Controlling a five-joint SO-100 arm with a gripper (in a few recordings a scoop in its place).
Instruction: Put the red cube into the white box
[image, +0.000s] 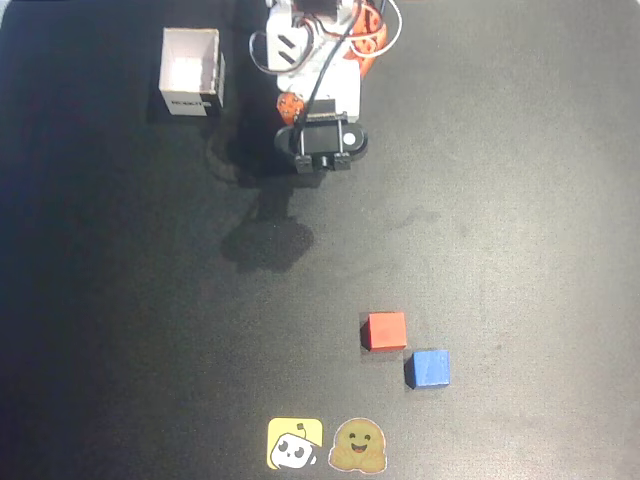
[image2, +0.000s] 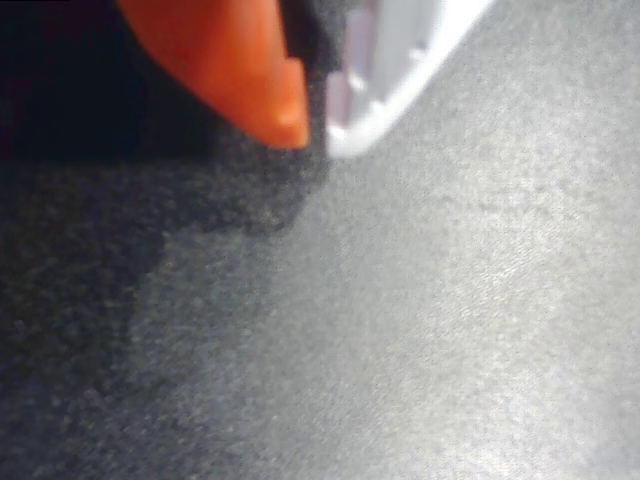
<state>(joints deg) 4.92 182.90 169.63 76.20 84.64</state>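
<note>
In the wrist view the gripper (image2: 315, 125) presents an orange finger and a white finger with their tips nearly touching; nothing lies between them, so the gripper is closed and empty. Below the tips lies bare dark desk (image2: 420, 330) surface. In the overhead view the arm (image: 318, 90) is folded near the top centre of the desk, with its black wrist camera housing (image: 322, 143) facing up and its shadow falling just below. The white box (image: 191, 72) stands upright and open to the left of the arm, close beside it but apart from it, with a dark label on its near wall and a pale interior that holds nothing visible. The red cube (image: 385, 330) rests on the desk well below the arm, in the lower centre of the overhead view. The blue cube (image: 429, 368) sits just beside the red cube at its lower right, the corners near or touching; contact cannot be confirmed. Two stickers (image: 325, 444) lie at the bottom edge. Judged step: the reach has not begun; the cube is not yet grasped. The next move calls for extending the arm toward the red cube, opening the gripper, and straddling the cube on faces clear of the blue cube to avoid disturbing it.
</note>
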